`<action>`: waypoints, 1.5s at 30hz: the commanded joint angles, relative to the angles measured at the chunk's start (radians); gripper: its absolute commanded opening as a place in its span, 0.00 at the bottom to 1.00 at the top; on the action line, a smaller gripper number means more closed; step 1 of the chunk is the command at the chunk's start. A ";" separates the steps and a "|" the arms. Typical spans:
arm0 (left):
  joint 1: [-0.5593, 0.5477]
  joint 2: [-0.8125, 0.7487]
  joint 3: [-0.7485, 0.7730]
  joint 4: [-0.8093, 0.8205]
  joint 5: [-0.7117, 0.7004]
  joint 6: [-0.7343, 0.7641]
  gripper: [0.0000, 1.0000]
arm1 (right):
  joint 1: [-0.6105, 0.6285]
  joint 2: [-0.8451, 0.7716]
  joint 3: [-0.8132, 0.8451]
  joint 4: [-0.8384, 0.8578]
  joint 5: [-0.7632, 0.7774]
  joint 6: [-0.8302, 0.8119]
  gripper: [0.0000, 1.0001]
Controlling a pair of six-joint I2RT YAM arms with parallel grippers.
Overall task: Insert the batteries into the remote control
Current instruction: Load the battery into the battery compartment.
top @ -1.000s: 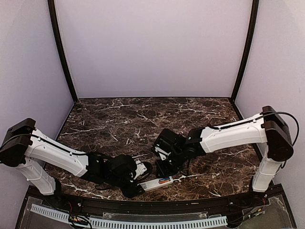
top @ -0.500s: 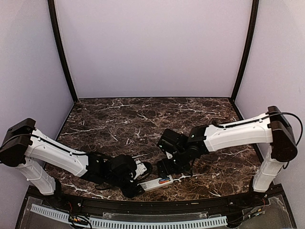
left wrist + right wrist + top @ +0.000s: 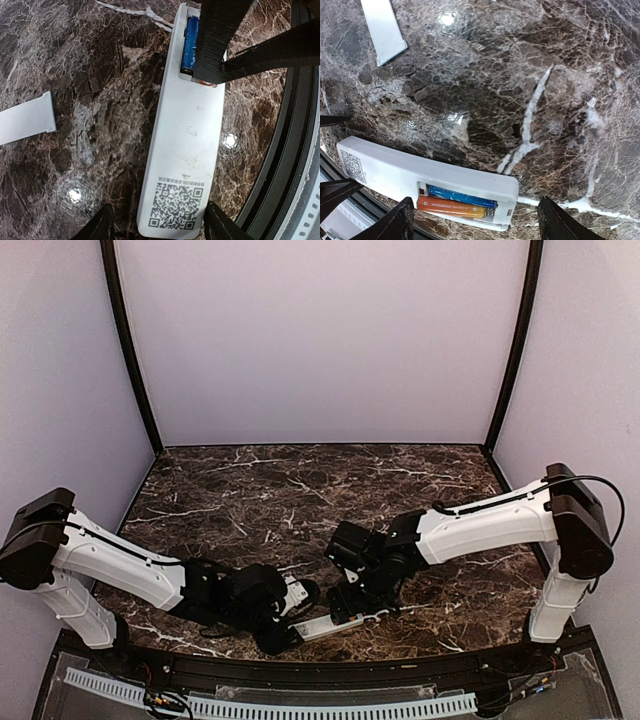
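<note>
The white remote control (image 3: 322, 627) lies back-up near the table's front edge, a QR code on its near end (image 3: 176, 205). Its battery bay is uncovered. The batteries lie side by side in the bay, the blue one (image 3: 462, 196) beside the orange one (image 3: 451, 206). My right gripper (image 3: 476, 210) hangs open just above that bay, holding nothing. In the left wrist view one of its fingers (image 3: 217, 40) covers most of the bay, leaving part of the blue battery (image 3: 189, 47) showing. My left gripper (image 3: 160, 222) is open and straddles the QR end, with a gap on one side.
A flat white cover piece (image 3: 382, 27) lies loose on the marble, behind the remote (image 3: 25, 120). The table's black front rim (image 3: 280, 165) runs right beside the remote. Purple walls close in the back and sides.
My right gripper has gone from nearly shut to open and has shifted slightly over the remote's battery end. The left arm and the remote have not moved.
</note>
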 commanded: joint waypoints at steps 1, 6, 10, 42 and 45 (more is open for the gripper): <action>-0.003 0.019 -0.036 -0.056 0.017 -0.002 0.60 | 0.008 0.014 -0.017 0.019 -0.014 -0.004 0.81; -0.003 0.021 -0.035 -0.056 0.018 -0.002 0.60 | 0.009 0.016 -0.012 0.029 -0.030 -0.015 0.81; -0.003 0.019 -0.035 -0.057 0.017 -0.002 0.60 | 0.009 0.026 -0.020 0.025 -0.018 -0.011 0.75; -0.003 0.024 -0.033 -0.058 0.019 -0.002 0.60 | 0.006 0.058 -0.143 -0.001 0.010 -0.033 0.72; -0.003 0.021 -0.034 -0.057 0.020 0.000 0.60 | 0.002 0.051 -0.144 0.008 0.002 -0.046 0.73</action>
